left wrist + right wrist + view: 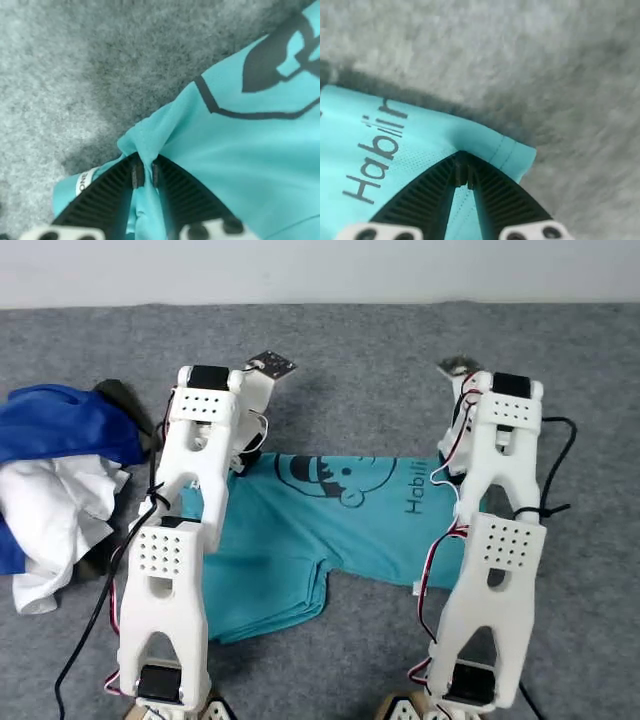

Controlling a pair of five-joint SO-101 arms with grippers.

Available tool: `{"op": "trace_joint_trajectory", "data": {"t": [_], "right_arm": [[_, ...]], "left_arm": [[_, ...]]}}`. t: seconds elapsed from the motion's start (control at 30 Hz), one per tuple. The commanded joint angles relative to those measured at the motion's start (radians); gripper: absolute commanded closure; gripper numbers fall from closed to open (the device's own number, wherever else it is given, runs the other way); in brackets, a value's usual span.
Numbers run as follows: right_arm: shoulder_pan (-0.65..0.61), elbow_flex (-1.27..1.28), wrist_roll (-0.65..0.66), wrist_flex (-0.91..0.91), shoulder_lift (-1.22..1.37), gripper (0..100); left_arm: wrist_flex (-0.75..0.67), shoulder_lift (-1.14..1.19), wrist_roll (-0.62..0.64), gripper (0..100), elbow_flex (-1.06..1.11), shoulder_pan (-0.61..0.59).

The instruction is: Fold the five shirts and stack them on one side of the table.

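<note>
On grey felt table (360, 350), teal shirt (290, 530) clenched at 2 far corners by left gripper (145, 175) and right gripper (464, 175), felt stretching beyond.

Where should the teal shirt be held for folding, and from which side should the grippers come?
At the two corners of its far edge, one gripper each, from above. The teal shirt lies flat and wide, so one grip would probably let it sag. The left gripper is shut on the corner near the face print, the right gripper on the hemmed corner near the lettering.
</note>
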Motion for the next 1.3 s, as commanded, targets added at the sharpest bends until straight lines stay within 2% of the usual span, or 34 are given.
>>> {"op": "trace_joint_trajectory", "data": {"t": [0.0, 0.13, 0.4, 0.57, 0.8, 1.0, 1.13, 1.27], "right_arm": [[0.022, -0.149, 0.038, -0.081, 0.044, 98.9], [0.008, -0.290, 0.035, -0.070, 0.082, 98.9], [-0.028, -0.459, 0.034, 0.162, 0.094, 98.9], [-0.022, -0.474, -0.040, 0.183, 0.088, 98.8], [-0.031, -0.416, -0.051, 0.183, 0.088, 98.7], [-0.036, -0.396, -0.051, 0.185, 0.074, 98.9], [-0.044, -0.328, -0.051, 0.185, -0.019, 98.7], [-0.064, -0.106, -0.046, 0.185, -0.197, 98.7]], "left_arm": [[0.028, -0.081, -0.005, 100, -0.008, -0.005], [0.029, -0.109, -0.005, 100, -0.004, -0.006], [0.029, -0.235, -0.005, 99, -0.004, 0.002], [0.029, -0.304, 0.002, 90, 0.033, 0.003], [0.025, -0.285, -0.006, 88, 0.214, 0.023], [0.026, -0.269, 0.003, 87, 0.211, 0.015], [0.028, -0.356, 0.003, 87, 0.182, 0.015], [0.028, -0.509, 0.031, 88, 0.189, -0.041]]}}
